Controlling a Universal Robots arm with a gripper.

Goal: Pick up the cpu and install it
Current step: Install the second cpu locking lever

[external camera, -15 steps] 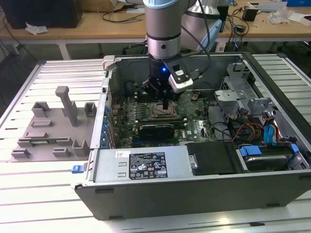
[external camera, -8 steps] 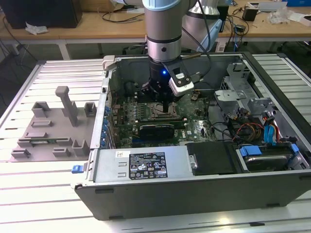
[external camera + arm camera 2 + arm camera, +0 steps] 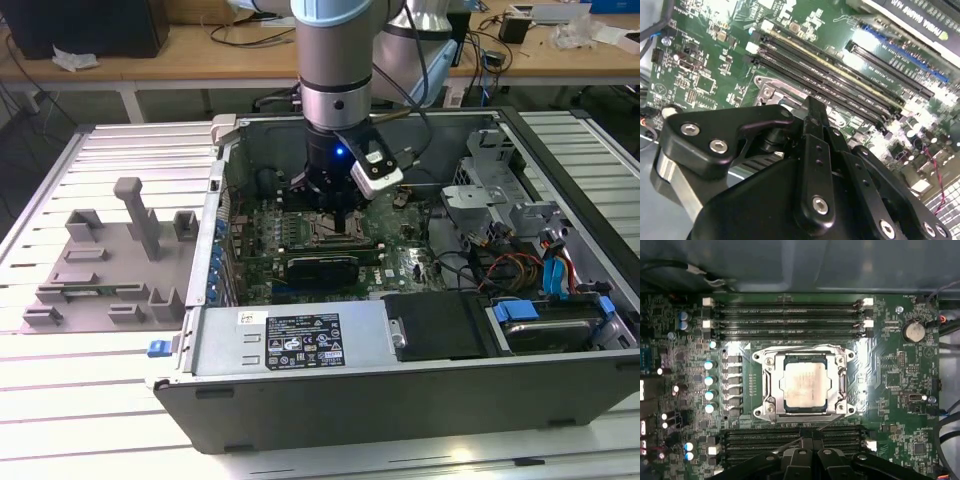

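A: In the exterior view, from the exterior view's left: a grey fixture plate lies on the slatted table, then the open computer case with the robot arm reaching down into it. The gripper hangs just over the green motherboard, its body hiding what lies below.

B: The first wrist view supplies that. The cpu sits flat inside the metal-framed socket, memory slots on one side and more beyond the other. The gripper stands clear of the chip, holding nothing.

A: How wide are the fingers?

B: They are shut. In the second wrist view the gripper and its black linkage block the socket; long memory slots and a black card lie past it.
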